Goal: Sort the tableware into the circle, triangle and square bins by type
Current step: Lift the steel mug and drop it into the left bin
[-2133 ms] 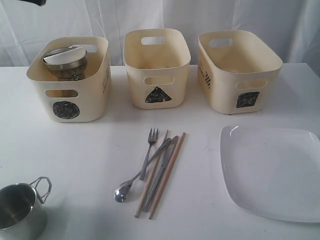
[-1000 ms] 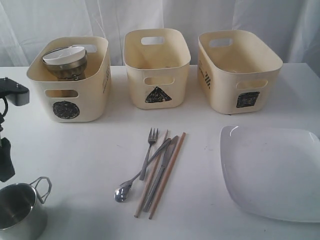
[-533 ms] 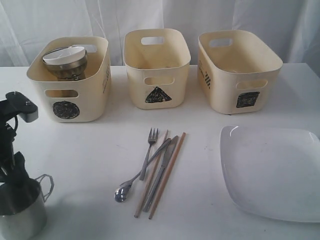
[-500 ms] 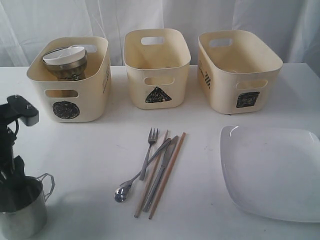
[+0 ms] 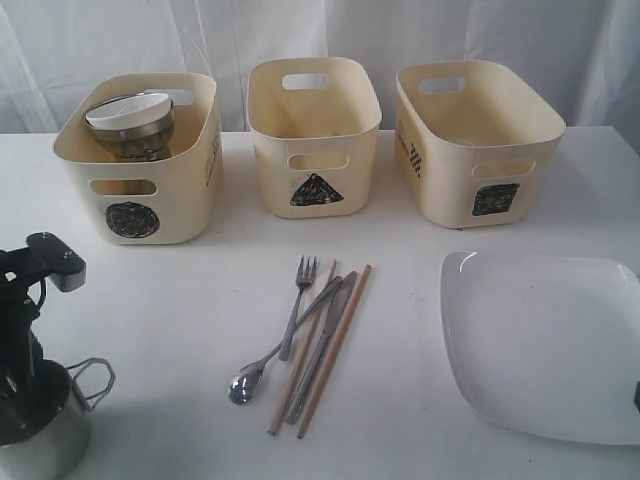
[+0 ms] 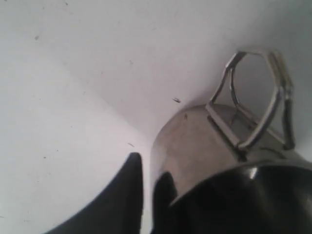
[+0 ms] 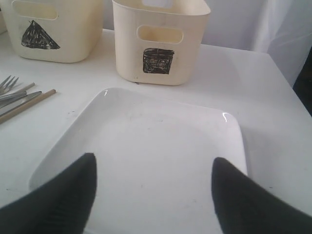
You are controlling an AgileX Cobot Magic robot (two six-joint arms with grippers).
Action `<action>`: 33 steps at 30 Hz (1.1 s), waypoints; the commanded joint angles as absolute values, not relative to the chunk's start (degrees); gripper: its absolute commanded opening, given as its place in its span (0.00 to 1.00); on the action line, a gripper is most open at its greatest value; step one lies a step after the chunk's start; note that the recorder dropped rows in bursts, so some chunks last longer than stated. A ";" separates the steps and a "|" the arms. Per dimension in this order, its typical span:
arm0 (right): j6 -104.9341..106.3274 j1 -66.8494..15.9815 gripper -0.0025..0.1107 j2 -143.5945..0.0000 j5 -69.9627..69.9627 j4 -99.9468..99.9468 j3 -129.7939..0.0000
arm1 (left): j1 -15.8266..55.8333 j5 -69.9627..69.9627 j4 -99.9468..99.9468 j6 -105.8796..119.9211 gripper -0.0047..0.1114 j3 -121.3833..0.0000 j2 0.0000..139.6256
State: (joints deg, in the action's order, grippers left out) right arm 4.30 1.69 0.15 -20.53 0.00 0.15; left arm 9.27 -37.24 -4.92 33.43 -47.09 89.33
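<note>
While the shiny steel mug (image 5: 45, 445) stood at the lower left of the exterior view, the left gripper (image 5: 20, 390) reached down onto its rim. One black finger (image 6: 127, 192) showed just outside the smooth round wall. I could not tell if the jaws had closed on the mug. Its thin wire handle (image 5: 92, 380) stuck out to the right.

Three cream plastic tubs with rounded corners and handle holes stood in a row at the top of the white table (image 5: 180, 300). At upper left, the circle bin (image 5: 170, 190) held a white bowl (image 5: 128, 108) sitting in a steel bowl (image 5: 135, 138). At top middle stood the triangle bin (image 5: 275, 180), and at upper right the square bin (image 5: 450, 190). Their front walls hid their floors.

Near the middle of the table lay a steel fork (image 5: 298, 305), a spoon (image 5: 243, 387), a flat knife (image 5: 325, 350) and two wooden chopsticks (image 5: 345, 330). They lay close together and all slanted the same way.

At the lower right lay the big, smooth, white square plate (image 5: 540, 340) with soft corners. The right gripper (image 7: 153, 161) hung over its near edge. Its two black fingers stood wide apart and held nothing.
</note>
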 commanded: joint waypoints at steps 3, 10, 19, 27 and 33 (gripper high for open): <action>4.26 1.73 0.75 0.00 -20.07 -1.23 0.00 | 9.32 -37.64 -5.49 32.79 0.04 -50.23 88.76; 4.26 1.73 0.76 0.00 -20.07 -1.57 0.00 | 9.32 -28.26 -1.23 31.19 0.04 -62.74 81.56; 4.26 1.73 0.76 0.00 -20.07 -1.57 0.00 | 9.32 21.89 -1.64 10.94 0.04 -71.89 79.77; 4.26 1.73 0.62 0.00 -20.07 -1.55 0.00 | 9.32 27.48 1.11 8.32 0.04 -72.10 96.60; 4.26 1.73 0.20 0.00 -20.07 -1.55 0.00 | 9.32 16.40 2.34 -2.61 0.04 -72.10 99.96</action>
State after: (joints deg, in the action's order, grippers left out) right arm 4.30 1.69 0.15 -20.53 -1.35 0.15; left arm 9.27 20.53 1.21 2.34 -71.89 100.84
